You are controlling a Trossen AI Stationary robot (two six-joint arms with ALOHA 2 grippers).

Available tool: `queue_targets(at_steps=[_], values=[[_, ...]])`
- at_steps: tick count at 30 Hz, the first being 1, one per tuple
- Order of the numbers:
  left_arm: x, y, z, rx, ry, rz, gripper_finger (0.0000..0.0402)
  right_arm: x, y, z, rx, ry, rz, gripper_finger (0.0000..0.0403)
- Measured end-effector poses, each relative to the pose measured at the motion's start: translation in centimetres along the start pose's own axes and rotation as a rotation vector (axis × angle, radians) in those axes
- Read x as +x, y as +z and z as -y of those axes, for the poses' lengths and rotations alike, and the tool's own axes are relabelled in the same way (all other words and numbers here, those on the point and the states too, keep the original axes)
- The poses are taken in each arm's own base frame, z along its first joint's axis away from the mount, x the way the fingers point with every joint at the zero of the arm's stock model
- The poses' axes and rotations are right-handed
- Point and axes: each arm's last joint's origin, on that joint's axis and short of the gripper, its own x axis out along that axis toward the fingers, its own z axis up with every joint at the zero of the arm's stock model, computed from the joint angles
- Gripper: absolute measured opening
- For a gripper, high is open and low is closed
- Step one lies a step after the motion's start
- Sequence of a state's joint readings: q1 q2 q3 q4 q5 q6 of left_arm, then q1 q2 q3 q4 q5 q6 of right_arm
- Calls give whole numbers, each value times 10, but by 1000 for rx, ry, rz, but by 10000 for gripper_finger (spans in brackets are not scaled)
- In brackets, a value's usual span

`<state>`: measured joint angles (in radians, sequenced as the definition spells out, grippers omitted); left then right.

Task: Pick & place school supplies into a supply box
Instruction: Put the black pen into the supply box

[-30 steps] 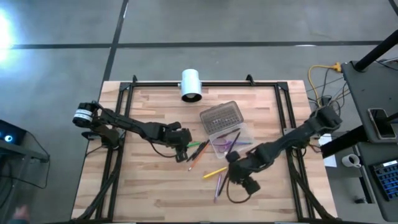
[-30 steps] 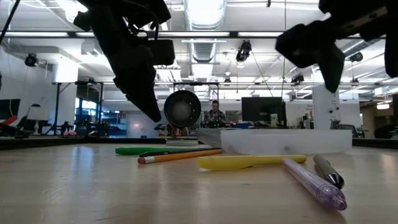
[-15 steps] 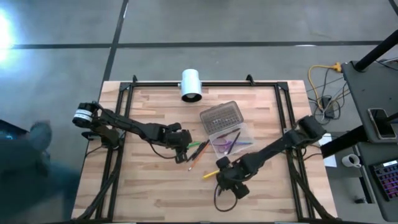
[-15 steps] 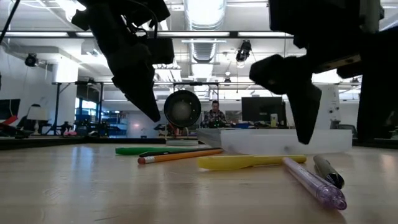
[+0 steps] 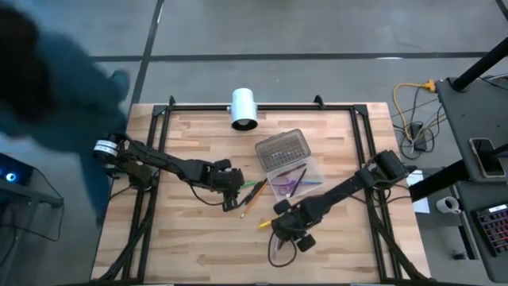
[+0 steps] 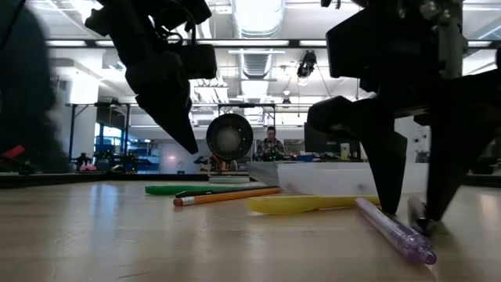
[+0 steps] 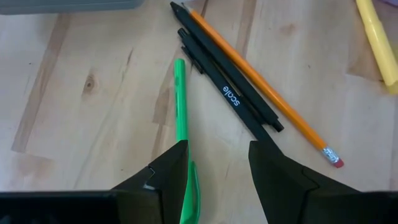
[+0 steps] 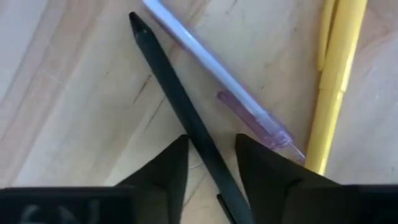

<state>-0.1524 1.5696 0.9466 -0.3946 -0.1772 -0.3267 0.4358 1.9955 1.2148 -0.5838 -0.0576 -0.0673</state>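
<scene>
My right gripper (image 8: 211, 163) is open and low over the table, its fingers on either side of a black pen (image 8: 177, 102). That pen lies beside a clear purple pen (image 8: 217, 93) and a yellow pen (image 8: 339, 81). In the low view the fingertips of my right gripper (image 6: 415, 200) reach almost down to the wood. My left gripper (image 7: 217, 165) is open and hovers above a green pen (image 7: 180, 118), a black pen (image 7: 227, 93) and an orange pencil (image 7: 261, 81), all flat on the table. The supply box (image 5: 294, 176) lies open with pencils and purple scissors inside, its grey lid (image 5: 282, 147) on the far side.
A white cylinder (image 5: 244, 107) lies at the table's far edge, its round end (image 6: 229, 135) facing the low camera. A person in dark blue (image 5: 48, 71) stands blurred beyond the table's far left corner. Bare wood spreads along the near edge (image 5: 190, 246).
My right gripper has moved toward the table's left and near edge and come down until its open fingers stand on either side of the black pen. A person has moved in beyond the far left corner. The pens have stayed where they were.
</scene>
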Motion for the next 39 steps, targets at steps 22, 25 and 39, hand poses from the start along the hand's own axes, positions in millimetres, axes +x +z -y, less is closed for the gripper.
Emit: queue_targets(at_steps=[22,25,39], values=[[0,0,0,0,0,2,154,-77,0,-18,355,-158,7,16],[0,0,0,0,0,2,154,-106,-8,-21,446,-253,15,15],[0,1,0,-2,-1,10,154,-154,-72,51,450,-462,-138,30]])
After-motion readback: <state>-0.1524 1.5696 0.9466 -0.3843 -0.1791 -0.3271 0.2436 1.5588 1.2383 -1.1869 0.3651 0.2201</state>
